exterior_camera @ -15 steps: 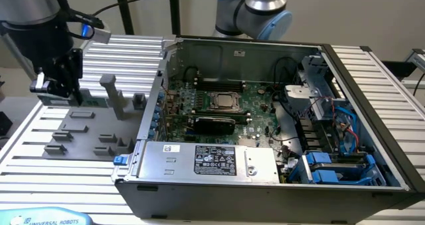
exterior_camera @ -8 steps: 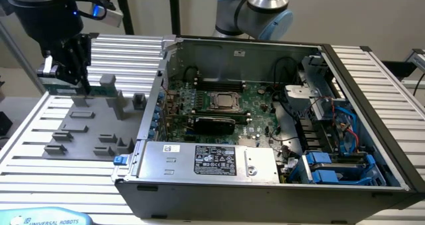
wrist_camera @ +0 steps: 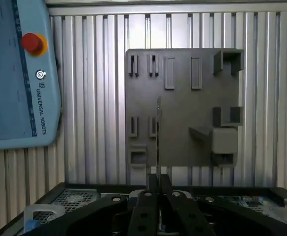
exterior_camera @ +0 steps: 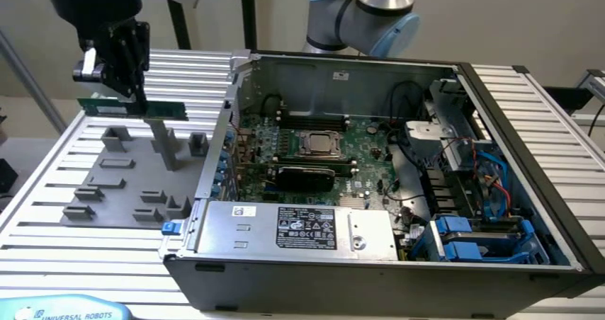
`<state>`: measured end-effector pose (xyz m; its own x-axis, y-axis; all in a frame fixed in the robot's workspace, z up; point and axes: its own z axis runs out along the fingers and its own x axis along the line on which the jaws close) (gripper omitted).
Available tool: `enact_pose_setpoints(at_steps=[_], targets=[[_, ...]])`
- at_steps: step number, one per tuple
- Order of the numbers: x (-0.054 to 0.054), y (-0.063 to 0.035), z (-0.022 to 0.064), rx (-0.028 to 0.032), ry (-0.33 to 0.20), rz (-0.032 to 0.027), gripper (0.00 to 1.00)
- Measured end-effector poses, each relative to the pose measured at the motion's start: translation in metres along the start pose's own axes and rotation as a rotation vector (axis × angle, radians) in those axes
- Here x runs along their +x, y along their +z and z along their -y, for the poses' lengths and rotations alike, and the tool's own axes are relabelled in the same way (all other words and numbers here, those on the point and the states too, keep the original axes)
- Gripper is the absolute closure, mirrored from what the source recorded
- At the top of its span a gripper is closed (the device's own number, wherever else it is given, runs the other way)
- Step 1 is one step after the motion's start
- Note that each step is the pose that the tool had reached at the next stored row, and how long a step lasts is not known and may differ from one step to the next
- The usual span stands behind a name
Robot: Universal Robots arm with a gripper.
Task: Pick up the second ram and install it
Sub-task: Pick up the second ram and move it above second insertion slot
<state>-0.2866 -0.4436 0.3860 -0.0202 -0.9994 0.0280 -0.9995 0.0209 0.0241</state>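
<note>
My gripper [exterior_camera: 135, 99] hangs above the grey holder plate [exterior_camera: 113, 192] on the exterior view's left and is shut on the second ram [exterior_camera: 161, 110], a thin green stick held level in the air. In the wrist view the ram [wrist_camera: 158, 132] appears edge-on as a thin line sticking out from between the shut fingers [wrist_camera: 152, 183], over the holder plate [wrist_camera: 182, 132]. The open computer case [exterior_camera: 283, 270] with its green motherboard [exterior_camera: 364, 139] lies to the exterior view's right of the gripper, apart from it.
Grey holder blocks [exterior_camera: 166, 146] stand up from the plate below the ram. The case's metal side wall [exterior_camera: 219, 143] rises between plate and motherboard. A blue teach pendant [wrist_camera: 15, 73] lies on the slatted table [exterior_camera: 38, 171]. A power supply box [exterior_camera: 297, 228] fills the case's near side.
</note>
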Motion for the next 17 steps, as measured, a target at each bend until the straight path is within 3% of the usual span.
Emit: enact_pose_setpoints(at_steps=[9,12,17], targets=[[0.000,-0.0372,0.0401,-0.0005,0.000,0.0061,0.86],[0.000,-0.0436,0.0539,-0.0005,0.000,0.0090,0.86],[0.000,-0.0458,0.0763,-0.0006,0.000,0.0132,0.86]])
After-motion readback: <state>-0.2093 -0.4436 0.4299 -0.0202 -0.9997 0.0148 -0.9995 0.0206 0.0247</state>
